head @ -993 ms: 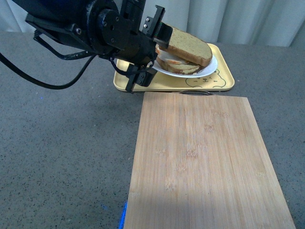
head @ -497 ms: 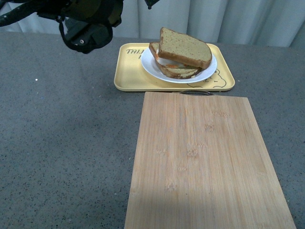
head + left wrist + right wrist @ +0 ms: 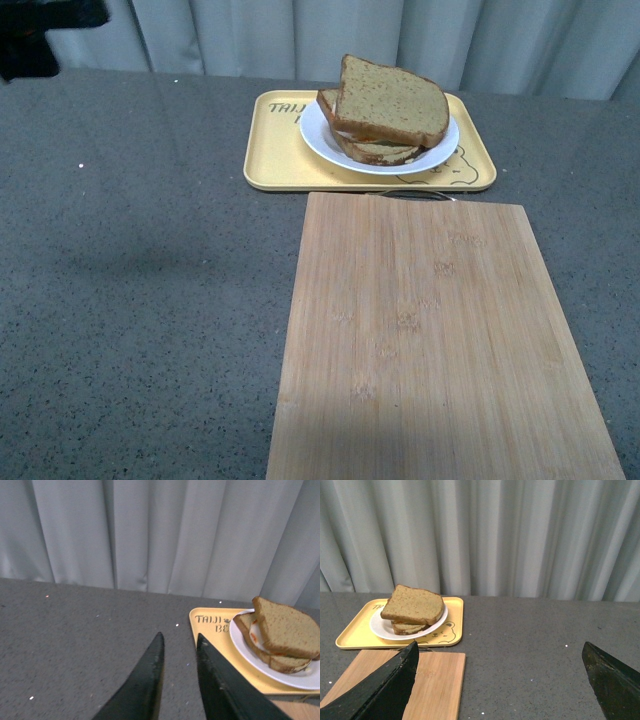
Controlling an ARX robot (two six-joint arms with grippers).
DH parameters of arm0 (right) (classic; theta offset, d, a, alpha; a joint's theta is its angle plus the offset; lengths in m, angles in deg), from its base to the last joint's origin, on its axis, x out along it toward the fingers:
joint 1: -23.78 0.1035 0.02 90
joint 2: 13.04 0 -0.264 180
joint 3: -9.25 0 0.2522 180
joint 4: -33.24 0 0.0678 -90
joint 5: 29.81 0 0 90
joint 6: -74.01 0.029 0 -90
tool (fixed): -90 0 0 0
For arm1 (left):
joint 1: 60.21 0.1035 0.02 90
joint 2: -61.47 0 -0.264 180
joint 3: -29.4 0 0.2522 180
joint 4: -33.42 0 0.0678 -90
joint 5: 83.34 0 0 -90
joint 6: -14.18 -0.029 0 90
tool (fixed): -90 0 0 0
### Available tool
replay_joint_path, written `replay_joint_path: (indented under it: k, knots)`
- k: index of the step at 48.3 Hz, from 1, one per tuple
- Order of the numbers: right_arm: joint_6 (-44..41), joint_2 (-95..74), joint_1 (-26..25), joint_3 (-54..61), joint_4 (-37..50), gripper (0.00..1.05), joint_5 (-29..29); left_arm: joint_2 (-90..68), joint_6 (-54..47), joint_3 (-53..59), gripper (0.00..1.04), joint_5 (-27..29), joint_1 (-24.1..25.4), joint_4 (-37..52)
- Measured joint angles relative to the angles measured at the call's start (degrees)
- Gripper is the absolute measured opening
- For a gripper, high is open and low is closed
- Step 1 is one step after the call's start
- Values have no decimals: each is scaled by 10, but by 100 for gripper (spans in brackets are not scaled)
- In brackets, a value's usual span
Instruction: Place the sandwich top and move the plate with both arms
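Observation:
The sandwich top [image 3: 392,98], a tan-brown bread slice, lies tilted on the smaller stacked slices on the white plate [image 3: 325,142]. The plate stands on the yellow bear-print tray [image 3: 272,160]. It shows too in the left wrist view [image 3: 283,628] and the right wrist view [image 3: 414,604]. My left gripper [image 3: 179,640] is partly closed and empty, held above the grey table well left of the tray; only a dark bit of the arm [image 3: 40,30] shows in the front view's far left corner. My right gripper [image 3: 500,650] is wide open and empty, far back from the plate.
A bamboo cutting board [image 3: 430,330] lies on the grey table [image 3: 140,300] just in front of the tray. A grey curtain [image 3: 300,40] hangs behind the table's far edge.
My left arm has let go of the bread slice on the stack and drawn back up and to the left, almost out of the front view. The slice stays on the sandwich.

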State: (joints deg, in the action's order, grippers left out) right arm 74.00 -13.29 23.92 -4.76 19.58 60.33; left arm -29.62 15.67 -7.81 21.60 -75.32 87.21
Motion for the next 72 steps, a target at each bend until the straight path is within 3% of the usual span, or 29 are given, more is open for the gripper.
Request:
replay_joint_path:
  k: [5,38,41,47,72]
  knots:
    - [0,0,0,0,0,95,0,50,-3,55,3,-23,24,-3]
    - [0,0,0,0,0,95,0,336,-10,199,4,-105,103,-143]
    - [0,0,0,0,0,95,0,359,-10,204,4,-138,126,-161]
    - [0,0,0,0,0,95,0,406,-10,214,4,-145,148,-199]
    - [0,0,0,0,0,95,0,631,-10,224,4,-150,150,-398]
